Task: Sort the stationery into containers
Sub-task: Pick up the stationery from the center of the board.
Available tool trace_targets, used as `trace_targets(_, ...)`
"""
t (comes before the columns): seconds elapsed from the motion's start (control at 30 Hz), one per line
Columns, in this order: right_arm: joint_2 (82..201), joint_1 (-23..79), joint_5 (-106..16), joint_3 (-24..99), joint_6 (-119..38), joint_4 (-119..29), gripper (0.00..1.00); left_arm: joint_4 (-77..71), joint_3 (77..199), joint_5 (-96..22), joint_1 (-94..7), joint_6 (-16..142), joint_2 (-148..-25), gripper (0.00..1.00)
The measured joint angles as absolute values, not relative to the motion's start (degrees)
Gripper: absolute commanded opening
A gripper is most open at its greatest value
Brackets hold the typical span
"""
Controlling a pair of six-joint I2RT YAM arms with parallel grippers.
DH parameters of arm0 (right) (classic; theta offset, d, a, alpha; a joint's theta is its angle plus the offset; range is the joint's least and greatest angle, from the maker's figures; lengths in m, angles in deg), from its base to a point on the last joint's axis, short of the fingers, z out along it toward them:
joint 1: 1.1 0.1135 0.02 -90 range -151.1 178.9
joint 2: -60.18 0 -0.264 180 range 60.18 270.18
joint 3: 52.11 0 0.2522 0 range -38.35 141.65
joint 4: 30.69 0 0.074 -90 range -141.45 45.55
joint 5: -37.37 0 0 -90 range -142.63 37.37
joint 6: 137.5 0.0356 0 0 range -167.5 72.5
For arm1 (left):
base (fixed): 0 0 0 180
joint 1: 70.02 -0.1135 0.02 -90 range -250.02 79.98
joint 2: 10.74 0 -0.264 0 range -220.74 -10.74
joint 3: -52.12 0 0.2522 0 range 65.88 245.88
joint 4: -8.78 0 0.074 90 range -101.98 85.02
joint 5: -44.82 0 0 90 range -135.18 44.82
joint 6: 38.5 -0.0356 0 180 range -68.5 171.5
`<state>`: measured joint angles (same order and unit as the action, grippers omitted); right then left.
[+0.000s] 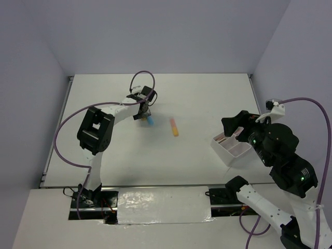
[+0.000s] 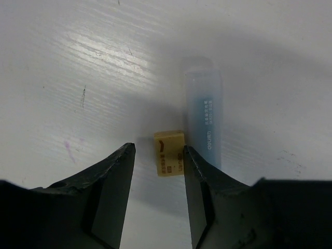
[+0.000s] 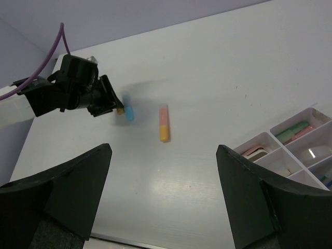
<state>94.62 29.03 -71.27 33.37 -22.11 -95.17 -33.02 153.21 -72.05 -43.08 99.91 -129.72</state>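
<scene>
A: Top view: white table [image 1: 207, 98]. Where is the left gripper [image 1: 145, 112]?
B: Left of centre, well apart from the tray [image 1: 220, 151] at the right.
A: Left wrist view?
B: Jaws part-open, holding nothing, straddling the tan eraser [image 2: 169, 160]; the blue marker [image 2: 204, 122] lies just beside it. Centre first — one finger should probably slip between them.
A: Right wrist view?
B: Right gripper [image 3: 163, 149] wide, empty — the orange-pink marker [image 3: 164, 124] lies loose.

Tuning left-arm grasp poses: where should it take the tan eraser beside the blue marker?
From above. The tan eraser is a small block lying flat, so pinch two opposite side faces. The blue marker lies close along one side, leaving the open left gripper little room for that finger. Turning the wrist to take the two free ends is probably safer.
</scene>
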Motion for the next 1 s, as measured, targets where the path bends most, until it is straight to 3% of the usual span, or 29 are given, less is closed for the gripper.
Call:
trace_targets(0.3, 95.84, 29.03, -71.22, 33.24, -22.74, -94.54, 0.9, -31.44, 153.47, -71.35, -42.89, 99.97, -131.49, 0.53)
trace_targets(0.43, 96.35, 29.03, -71.22, 33.2, -22.92, -94.43, 0.9, -31.46, 153.76, -71.42, -42.89, 99.86, -131.62, 0.29)
trace_targets(0.5, 96.52, 29.03, -71.22, 33.02, -22.92, -94.06, 0.9, -31.49, 153.76, -71.42, -42.89, 99.88, -131.62, 0.25)
trace_targets(0.63, 96.87, 29.03, -71.18, 32.45, -22.92, -93.69, 0.9, -31.38, 153.74, -71.35, -42.89, 99.73, -131.62, 0.0)
trace_targets(0.8, 97.39, 29.03, -70.83, 32.43, -22.92, -93.51, 0.9, -30.52, 149.76, -71.22, -42.89, 99.67, -128.52, 0.0)
trace_targets(1.0, 97.59, 29.03, -71.22, 32.47, -23.03, -93.51, 0.9, -26.72, 141.96, -69.39, -39.43, 93.44, -115.05, 0.0)
